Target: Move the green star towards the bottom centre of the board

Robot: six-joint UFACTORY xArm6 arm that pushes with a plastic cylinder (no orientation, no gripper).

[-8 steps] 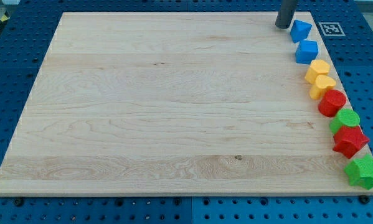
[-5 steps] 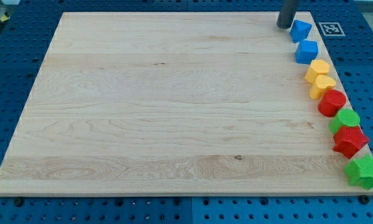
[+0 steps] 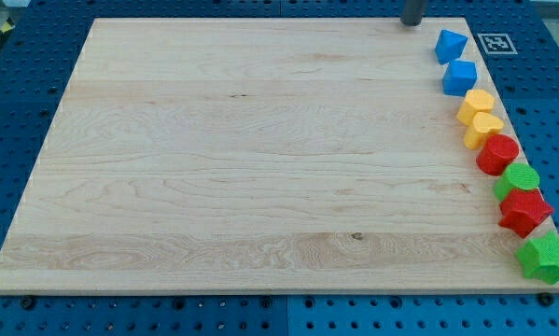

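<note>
The green star point(image 3: 545, 258) lies at the board's bottom right corner, at the lower end of a column of blocks along the right edge. My tip point(image 3: 412, 22) is at the view's top, at the board's top edge, left of the upper blue block point(image 3: 450, 45). It is far from the green star and touches no block.
Along the wooden board's point(image 3: 260, 159) right edge, top to bottom: two blue blocks point(image 3: 460, 77), two yellow blocks point(image 3: 476, 105) point(image 3: 483, 129), a red cylinder point(image 3: 496, 154), a green cylinder point(image 3: 518, 179), a red star point(image 3: 524, 212). A marker tag point(image 3: 495, 43) lies at the top right.
My tip has moved up and a little left, away from the upper blue block, to the board's top edge. No block has moved.
</note>
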